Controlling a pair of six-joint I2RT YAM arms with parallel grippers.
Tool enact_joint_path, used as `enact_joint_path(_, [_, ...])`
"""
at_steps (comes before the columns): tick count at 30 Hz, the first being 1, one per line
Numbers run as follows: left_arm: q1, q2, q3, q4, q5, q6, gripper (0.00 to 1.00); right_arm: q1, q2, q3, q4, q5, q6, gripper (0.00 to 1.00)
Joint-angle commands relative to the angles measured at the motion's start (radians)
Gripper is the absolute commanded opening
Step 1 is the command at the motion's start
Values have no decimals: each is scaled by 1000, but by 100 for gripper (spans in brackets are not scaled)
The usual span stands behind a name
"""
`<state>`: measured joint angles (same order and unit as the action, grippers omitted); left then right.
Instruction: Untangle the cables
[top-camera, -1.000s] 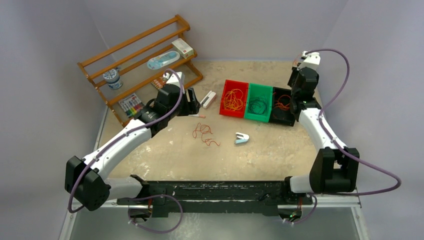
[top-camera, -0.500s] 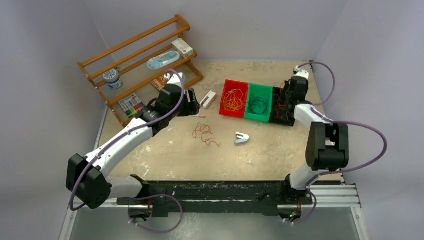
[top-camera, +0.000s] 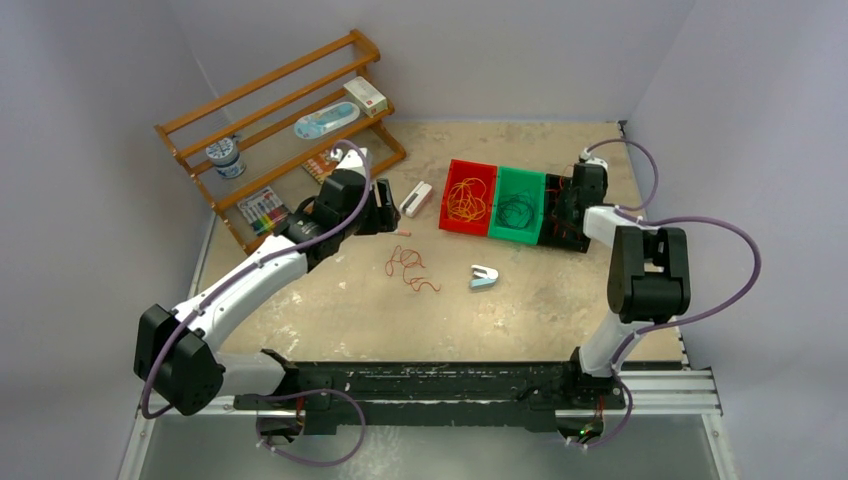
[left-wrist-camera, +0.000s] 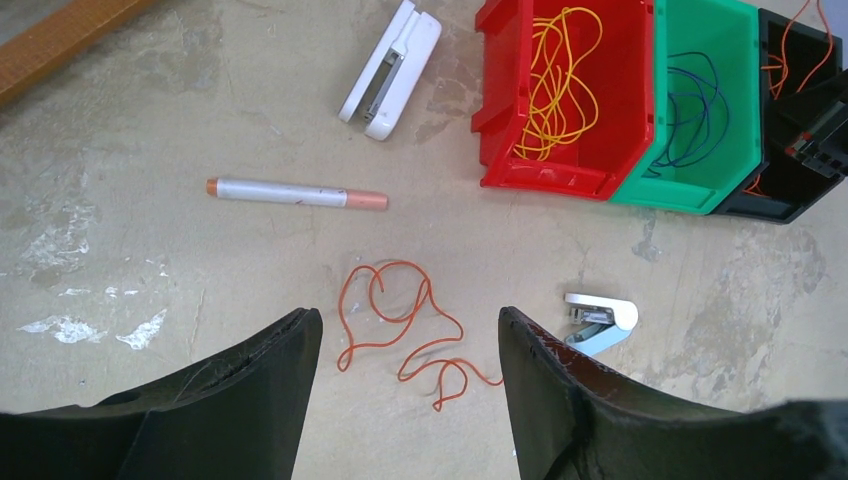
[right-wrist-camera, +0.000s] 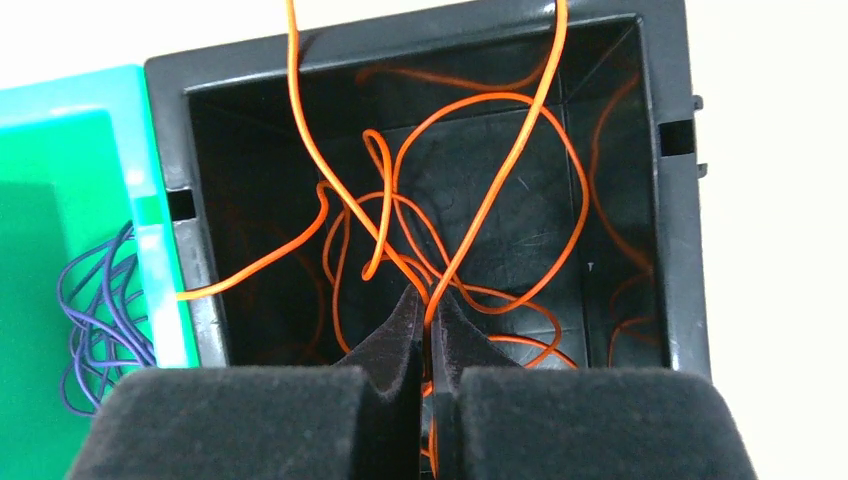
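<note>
**A:** Top view first. Where do the cables lie?

**B:** One loose cable (top-camera: 408, 268) lies bare on the table. The others sit in the red bin (top-camera: 462, 228), green bin (top-camera: 515, 236) and black bin (top-camera: 566, 243). The left gripper (top-camera: 388, 212) hangs near the loose cable, at eleven o'clock from it. The right gripper (top-camera: 566, 205) is down in the black bin, well apart at three o'clock. The left arm is clearly the nearer.

**A:** And the left wrist view?

**B:** Its jaws stand wide apart with nothing in them. The loose cable lies between the fingertips and runs on toward twelve o'clock, its long axis going roughly ten to four. A marker (left-wrist-camera: 297, 193) lies beyond it, and a small stapler (left-wrist-camera: 600, 318) sits at three o'clock of it.

**A:** Right wrist?

**B:** The fingers (right-wrist-camera: 395, 345) are pressed together where two orange strands meet. They climb toward eleven and one o'clock, out of the orange tangle (right-wrist-camera: 378, 205) in the black bin.

**A:** So what does the next move turn on?

**B:** My guess is the strands' run. A pull along them, between eleven and one o'clock, should lift them free of the loops
</note>
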<state>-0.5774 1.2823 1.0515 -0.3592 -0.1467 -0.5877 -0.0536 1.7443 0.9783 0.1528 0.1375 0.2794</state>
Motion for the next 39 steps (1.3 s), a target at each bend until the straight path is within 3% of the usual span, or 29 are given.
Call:
enact_joint_path(1, [1, 10, 8, 22, 0, -9, 64, -2, 25, 45, -53, -27, 20, 2])
enact_joint_path(6, [1, 14, 9, 17, -4, -10, 64, -2, -2, 45, -79, -22, 21, 9])
enact_joint_path(21, [1, 13, 10, -25, -101, -14, 69, -2, -317, 20, -128, 84, -3, 58])
enact_joint_path(29, [1, 33, 0, -47, -125, -13, 70, -2, -380, -3, -69, 76, -8, 60])
enact_joint_path(39, [1, 59, -10, -34, -91, -21, 69, -2, -187, 49, -10, -51, -47, 55])
